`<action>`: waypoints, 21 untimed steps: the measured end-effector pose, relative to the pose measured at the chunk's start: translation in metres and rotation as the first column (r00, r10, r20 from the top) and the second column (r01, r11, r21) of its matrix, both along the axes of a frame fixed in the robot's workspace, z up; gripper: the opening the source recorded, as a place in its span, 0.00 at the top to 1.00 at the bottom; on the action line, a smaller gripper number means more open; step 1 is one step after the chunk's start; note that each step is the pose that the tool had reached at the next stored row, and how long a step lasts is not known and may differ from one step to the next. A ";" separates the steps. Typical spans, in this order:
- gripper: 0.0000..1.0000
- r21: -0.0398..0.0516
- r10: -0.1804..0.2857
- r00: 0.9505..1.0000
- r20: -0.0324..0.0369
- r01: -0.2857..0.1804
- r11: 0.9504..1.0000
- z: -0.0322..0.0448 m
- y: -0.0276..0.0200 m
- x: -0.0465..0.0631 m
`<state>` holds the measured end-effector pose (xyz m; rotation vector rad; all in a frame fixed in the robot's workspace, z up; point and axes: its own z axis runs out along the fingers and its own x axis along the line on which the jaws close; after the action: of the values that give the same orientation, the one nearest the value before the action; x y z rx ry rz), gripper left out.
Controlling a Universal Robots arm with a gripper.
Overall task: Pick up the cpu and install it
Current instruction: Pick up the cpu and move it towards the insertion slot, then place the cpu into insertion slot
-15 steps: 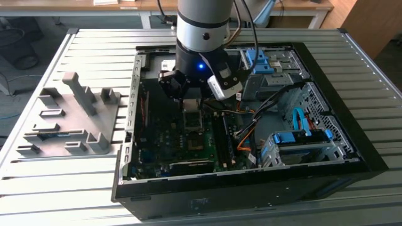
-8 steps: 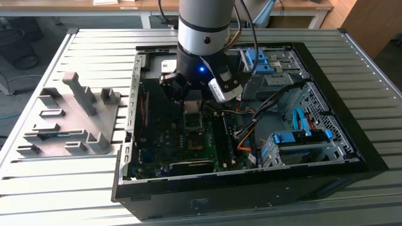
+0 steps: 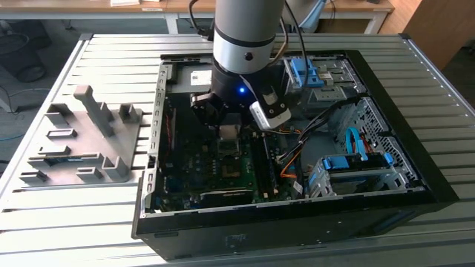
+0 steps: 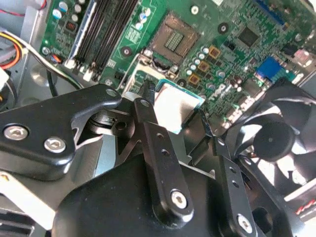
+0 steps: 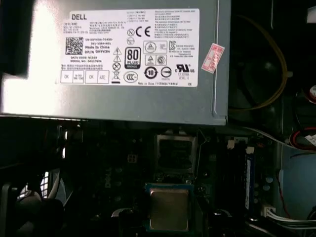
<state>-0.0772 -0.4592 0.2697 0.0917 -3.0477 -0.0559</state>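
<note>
Snugly between the fingers, the cpu (over the motherboard)

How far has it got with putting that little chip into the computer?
The pick-up looks done: the tool is shut on the cpu, holding it above the motherboard inside the open case. Installing is not yet done: the socket stands open and empty in the second wrist view, and the chip is apart from it.
</note>
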 end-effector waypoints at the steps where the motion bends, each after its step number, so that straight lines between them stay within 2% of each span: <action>1: 0.53 0.000 0.000 1.000 0.000 0.000 1.000 -0.0008 -0.0004 0.001; 13: 0.53 -0.001 0.000 1.000 0.000 0.000 1.000 -0.0019 -0.0007 0.004; 21: 0.53 -0.001 0.000 1.000 0.000 0.000 1.000 -0.0083 -0.0007 0.004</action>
<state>-0.0731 -0.4599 0.2615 0.0918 -3.0477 -0.0547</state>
